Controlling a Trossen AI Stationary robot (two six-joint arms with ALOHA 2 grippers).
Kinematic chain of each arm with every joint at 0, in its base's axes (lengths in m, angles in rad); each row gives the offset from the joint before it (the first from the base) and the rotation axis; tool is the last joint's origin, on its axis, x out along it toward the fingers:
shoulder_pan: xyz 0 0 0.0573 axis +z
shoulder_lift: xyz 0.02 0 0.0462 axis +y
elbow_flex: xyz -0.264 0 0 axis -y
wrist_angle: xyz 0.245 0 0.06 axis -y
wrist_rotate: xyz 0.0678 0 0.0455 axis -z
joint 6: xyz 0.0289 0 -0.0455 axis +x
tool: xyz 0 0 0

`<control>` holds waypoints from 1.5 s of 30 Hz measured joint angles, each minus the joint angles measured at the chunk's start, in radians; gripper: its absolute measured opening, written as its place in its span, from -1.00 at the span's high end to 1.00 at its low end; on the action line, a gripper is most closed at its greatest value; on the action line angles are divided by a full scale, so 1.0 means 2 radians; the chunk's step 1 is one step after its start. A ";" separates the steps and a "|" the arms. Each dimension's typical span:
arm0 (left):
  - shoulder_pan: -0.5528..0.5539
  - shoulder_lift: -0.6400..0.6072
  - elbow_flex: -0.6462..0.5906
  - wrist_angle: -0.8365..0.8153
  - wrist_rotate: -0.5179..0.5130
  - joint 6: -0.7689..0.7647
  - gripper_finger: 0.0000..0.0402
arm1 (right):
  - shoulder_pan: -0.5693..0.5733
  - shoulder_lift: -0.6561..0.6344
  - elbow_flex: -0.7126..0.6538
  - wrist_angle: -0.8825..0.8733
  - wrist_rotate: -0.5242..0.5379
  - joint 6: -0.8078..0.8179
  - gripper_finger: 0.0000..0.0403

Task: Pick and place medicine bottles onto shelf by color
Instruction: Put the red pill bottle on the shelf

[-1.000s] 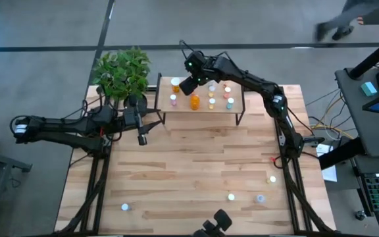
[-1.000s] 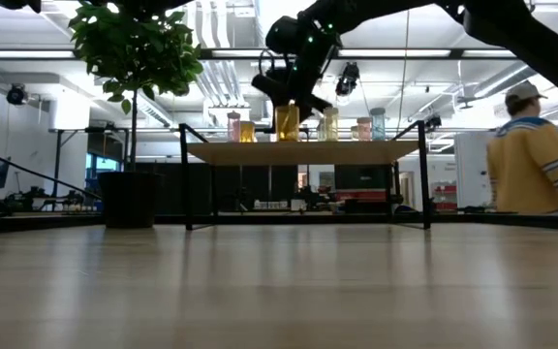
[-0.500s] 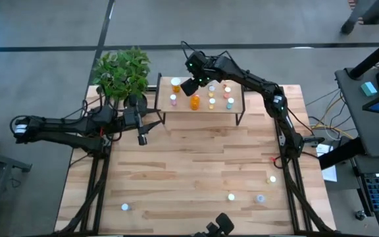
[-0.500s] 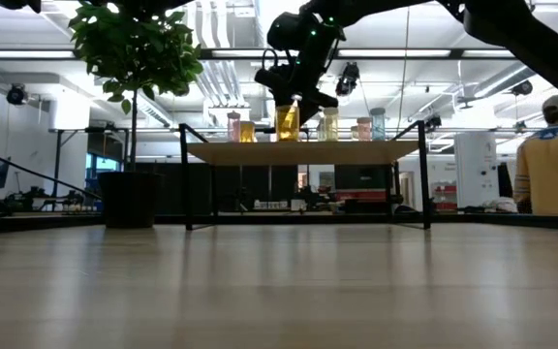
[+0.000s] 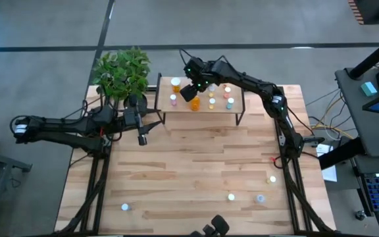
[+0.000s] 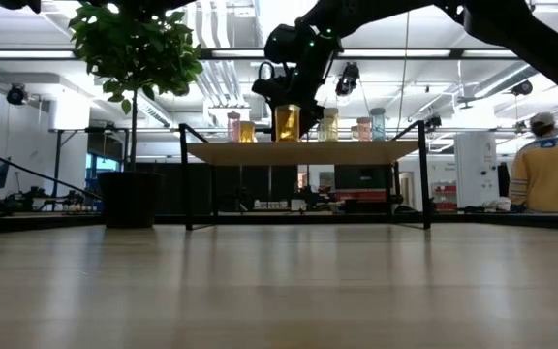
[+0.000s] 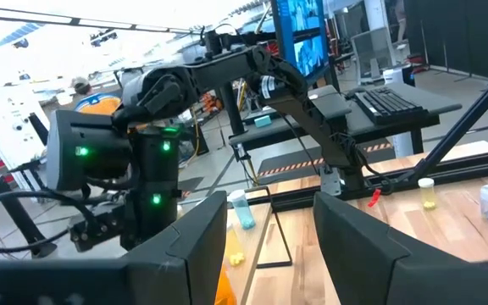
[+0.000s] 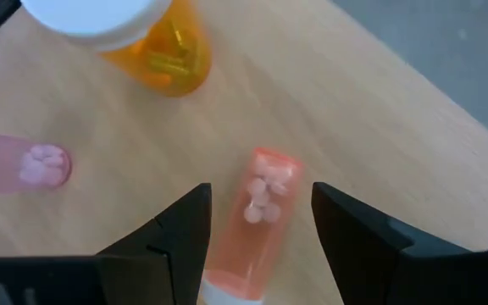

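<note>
Your right hand (image 5: 191,92) hovered over the shelf (image 5: 237,99), fingers apart around a salmon-red bottle (image 8: 248,222); the left hand (image 5: 141,137) waited near the counter's (image 5: 196,171) left edge, fingers apart, empty.

pink bottle (image 8: 7,161) cut off, person (image 6: 547,165) half cropped

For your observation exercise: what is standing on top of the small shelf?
On the shelf stand small capped bottles: an orange one, a larger orange one, pink, blue and yellow ones. The right arm's fingers hover open above them, hiding part of the top, so an exact count is not possible.
</note>
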 joint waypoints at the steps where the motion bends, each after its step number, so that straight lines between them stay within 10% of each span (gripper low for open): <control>1: 0.000 0.000 0.000 0.000 0.000 0.000 0.19 | 0.000 0.000 -0.003 0.002 -0.001 -0.004 0.03; 45: 0.000 0.000 0.000 0.001 0.000 0.000 0.19 | -0.006 0.004 0.066 0.004 0.001 -0.029 0.53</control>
